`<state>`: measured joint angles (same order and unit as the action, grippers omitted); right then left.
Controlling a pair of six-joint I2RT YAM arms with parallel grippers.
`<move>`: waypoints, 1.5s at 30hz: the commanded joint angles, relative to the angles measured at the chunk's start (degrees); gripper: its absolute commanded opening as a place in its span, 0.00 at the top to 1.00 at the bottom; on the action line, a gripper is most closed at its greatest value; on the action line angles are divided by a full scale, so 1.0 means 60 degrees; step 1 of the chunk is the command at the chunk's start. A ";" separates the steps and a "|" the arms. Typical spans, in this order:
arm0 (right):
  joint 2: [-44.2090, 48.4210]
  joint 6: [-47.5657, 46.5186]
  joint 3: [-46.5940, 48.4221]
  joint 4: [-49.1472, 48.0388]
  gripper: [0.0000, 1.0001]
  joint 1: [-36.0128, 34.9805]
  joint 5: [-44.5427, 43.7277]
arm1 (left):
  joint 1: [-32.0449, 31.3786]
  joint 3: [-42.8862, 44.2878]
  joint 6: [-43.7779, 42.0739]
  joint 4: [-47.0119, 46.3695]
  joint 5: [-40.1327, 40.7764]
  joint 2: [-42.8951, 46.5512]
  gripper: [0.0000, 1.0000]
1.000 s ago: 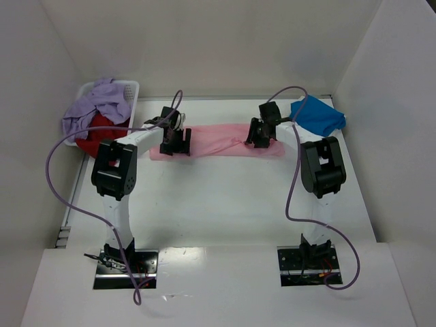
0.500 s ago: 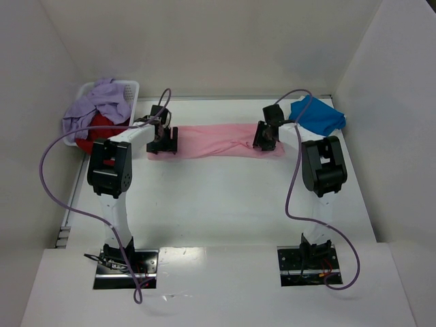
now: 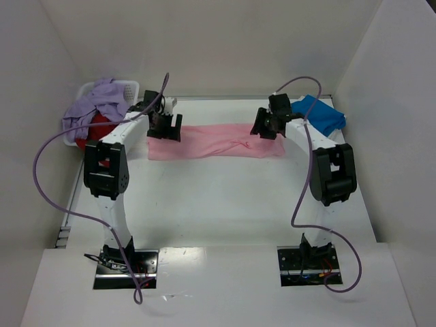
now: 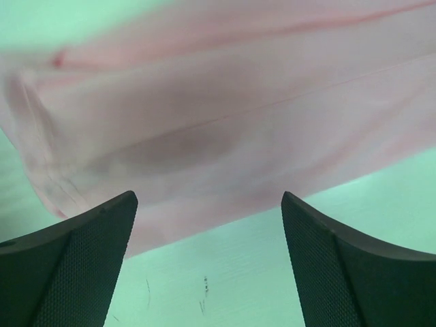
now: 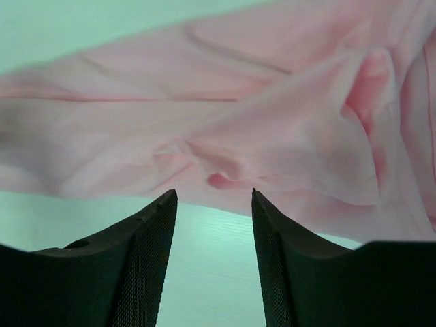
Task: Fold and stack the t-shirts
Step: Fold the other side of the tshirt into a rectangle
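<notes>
The left arm [image 3: 103,170] and right arm [image 3: 332,174] were stretched toward the far side. The left claw [image 3: 165,131] was pointed down at the far left, its fingers [image 4: 75,266] spread wide, nothing gripped. The right claw [image 3: 266,129] was tilted down at the far right, parted more narrowly.

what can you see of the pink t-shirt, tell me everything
The pink t-shirt is thin, soft, light pink cloth, folded into a long narrow band lying flat across the far part of the white table. Its left end is smooth; its right end is creased and bunched. The left gripper and right gripper hang over its ends, jaws open, gripping nothing.
</notes>
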<state>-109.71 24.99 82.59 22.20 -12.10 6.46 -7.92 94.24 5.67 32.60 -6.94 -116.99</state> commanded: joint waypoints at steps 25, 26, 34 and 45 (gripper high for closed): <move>-0.0932 0.0991 0.0531 0.0124 0.51 0.0053 -0.1120 | -0.0686 0.1141 -0.6131 0.0570 0.0556 -0.1757 0.04; -0.1050 0.0991 0.0677 0.0124 0.51 0.0053 -0.1120 | -0.0788 0.1140 -0.6232 0.0732 0.0556 -0.1844 0.04; -0.2179 0.0903 0.1543 0.0300 0.51 0.0053 -0.1120 | -0.1579 0.0570 -0.5912 0.2036 0.0761 -0.1303 0.04; -0.3130 0.0712 0.2481 0.0300 0.51 -0.0034 -0.1120 | -0.2677 -0.0617 -0.3891 0.3048 -0.0350 -0.0440 0.04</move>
<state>-125.80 30.28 94.65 23.70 -12.12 0.80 -21.43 93.91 -23.49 46.30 -4.21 -122.32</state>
